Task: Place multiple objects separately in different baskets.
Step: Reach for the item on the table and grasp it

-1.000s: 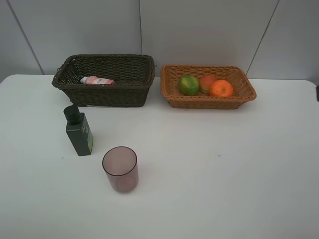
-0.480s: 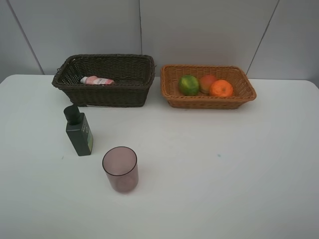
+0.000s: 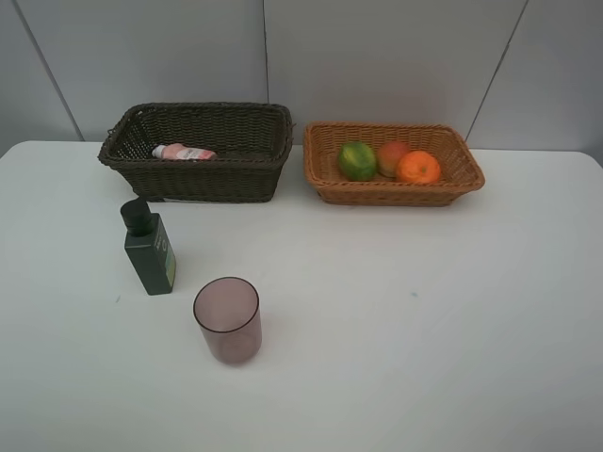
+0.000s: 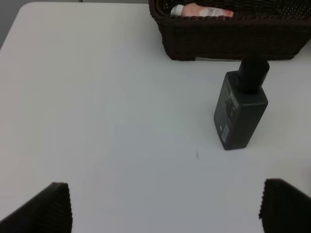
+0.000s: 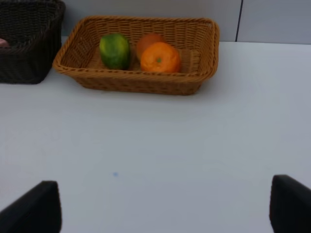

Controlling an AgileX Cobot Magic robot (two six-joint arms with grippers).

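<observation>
Picking green bottle (image 3: 151,259) next: lower wide-open, empty left jaws over it, seven o'clock from dark basket (image 3: 193,179), pinch flat sides below cap; right jaws likewise open.

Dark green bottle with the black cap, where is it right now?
The dark green bottle stands upright on the left side of the table in the exterior high view, just in front of the dark brown basket and beside the purplish cup.
</observation>
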